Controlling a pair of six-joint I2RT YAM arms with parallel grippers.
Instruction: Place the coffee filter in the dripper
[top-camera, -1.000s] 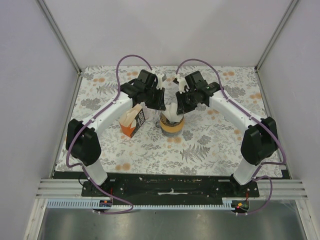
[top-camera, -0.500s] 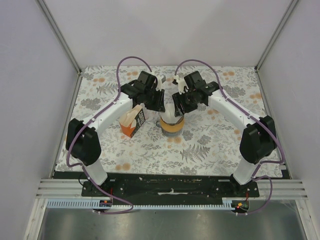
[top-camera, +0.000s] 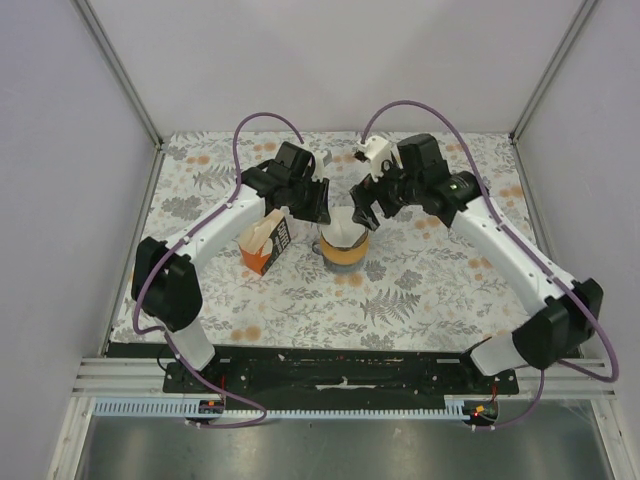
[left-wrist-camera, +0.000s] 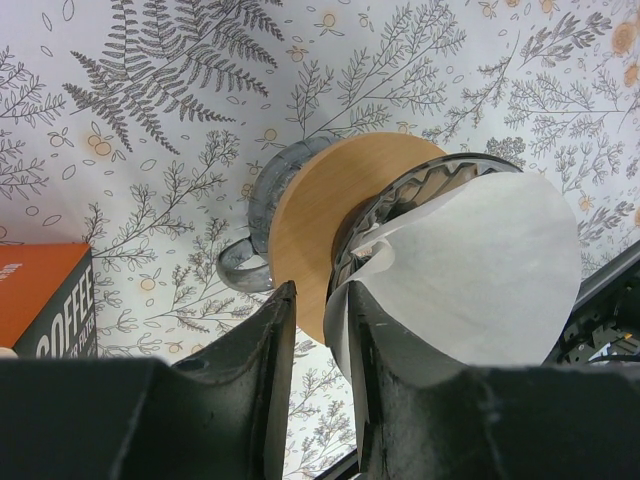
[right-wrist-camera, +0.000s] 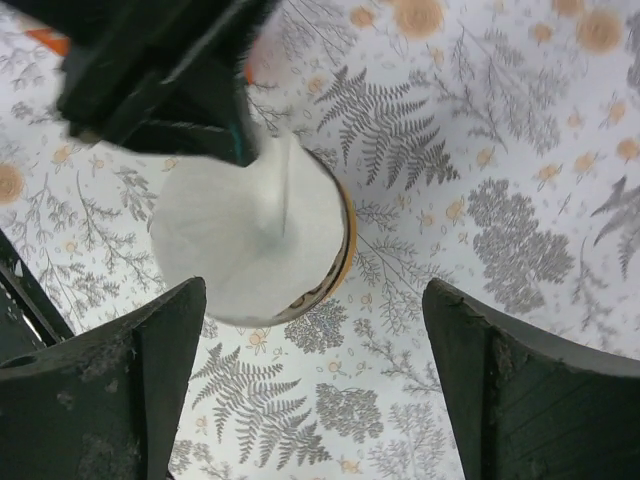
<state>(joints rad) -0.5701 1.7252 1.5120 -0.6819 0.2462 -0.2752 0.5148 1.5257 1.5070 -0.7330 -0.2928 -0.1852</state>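
The thin cream-white paper cone filter sat inside the ribbed smoky-grey plastic dripper. The left gripper pinched the filter's rim, jaws nearly closed. Above the dripper, the right gripper hung wide open, empty.

The coffee filter, a thin cream-white paper cone with a rounded upper edge, sits opened out inside the dripper, its paper rising above the rim and covering most of the mouth. One edge stands as a soft fold across the middle. The dripper, smoky-grey with fine radial ribs, shows only as a sliver beside the paper, resting upright on a round wooden collar.
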